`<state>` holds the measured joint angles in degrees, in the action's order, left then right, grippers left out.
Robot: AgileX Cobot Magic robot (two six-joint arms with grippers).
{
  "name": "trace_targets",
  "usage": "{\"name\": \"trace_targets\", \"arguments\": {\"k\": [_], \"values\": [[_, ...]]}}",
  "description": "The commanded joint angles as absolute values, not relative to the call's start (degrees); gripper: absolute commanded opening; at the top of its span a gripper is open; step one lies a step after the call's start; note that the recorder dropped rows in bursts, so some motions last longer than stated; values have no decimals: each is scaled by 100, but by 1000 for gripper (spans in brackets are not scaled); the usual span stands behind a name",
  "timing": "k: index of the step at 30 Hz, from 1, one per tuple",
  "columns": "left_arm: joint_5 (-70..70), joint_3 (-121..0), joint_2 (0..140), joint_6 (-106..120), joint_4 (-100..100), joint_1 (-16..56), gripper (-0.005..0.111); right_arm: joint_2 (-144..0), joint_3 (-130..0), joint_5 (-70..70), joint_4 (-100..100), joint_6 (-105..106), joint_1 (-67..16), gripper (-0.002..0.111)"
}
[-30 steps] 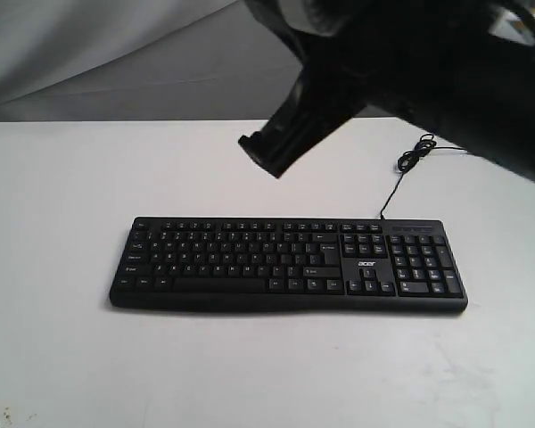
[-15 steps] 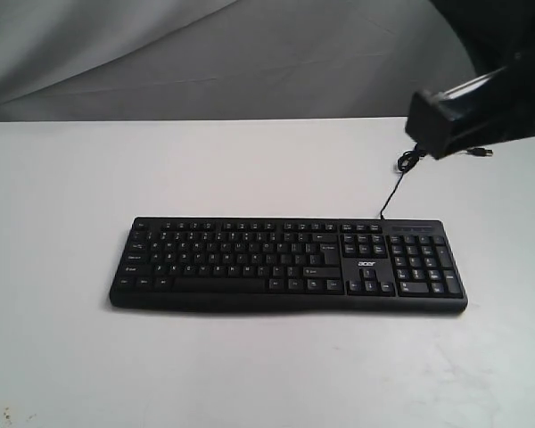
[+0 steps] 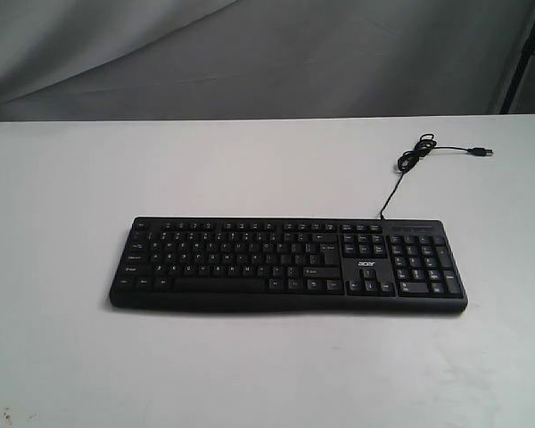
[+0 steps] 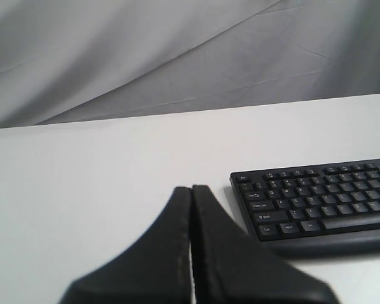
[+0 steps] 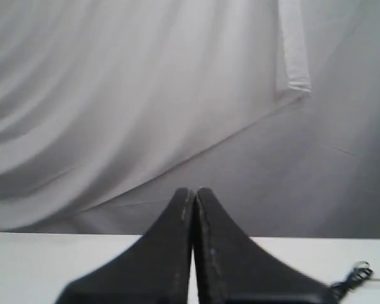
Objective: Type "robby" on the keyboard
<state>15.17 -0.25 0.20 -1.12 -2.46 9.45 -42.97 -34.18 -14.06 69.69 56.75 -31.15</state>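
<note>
The black Acer keyboard (image 3: 290, 265) lies flat on the white table (image 3: 71, 178), a little right of the middle in the exterior view, with its long edges running across that view, the number pad at its right end and the small white logo between the arrow keys and the navigation block. Its thin black USB cable (image 3: 399, 183) leaves the far edge above the number pad, runs away from the camera into a small loose coil, and ends in a plug (image 3: 484, 152) lying on the table to the right of the coil. A grey draped cloth (image 3: 250, 53) hangs behind the table. The left gripper (image 4: 191, 190) is clenched, its two black fingers pressed flat against each other; it points past the keyboard's left end, where the Esc, Tab and Caps Lock keys show, and is apart from the keyboard. The right gripper (image 5: 194, 191) is likewise clenched, fingers meeting along a thin seam, aimed toward the cloth, with the cable's coil visible on the table beside it.
</note>
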Motion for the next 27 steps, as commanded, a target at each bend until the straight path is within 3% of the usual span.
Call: {"name": "trace_targets", "arguments": {"k": [1, 8, 16, 23, 27], "values": [[1486, 0, 0, -128, -274, 982, 0, -3388, -2647, -412, 6939, 5557, -1637, 0], [1486, 0, 0, -128, -274, 982, 0, -1166, -913, -222, 6485, 5516, 106, 0], [1486, 0, 0, -128, -274, 982, 0, -437, -452, -323, 6878, 5300, 173, 0], [1486, 0, 0, -128, -274, 982, 0, 0, -452, -878, 7333, 2936, 173, 0], [1486, 0, 0, -128, -274, 982, 0, 0, -452, -801, 6190, 2202, 173, 0]]}}
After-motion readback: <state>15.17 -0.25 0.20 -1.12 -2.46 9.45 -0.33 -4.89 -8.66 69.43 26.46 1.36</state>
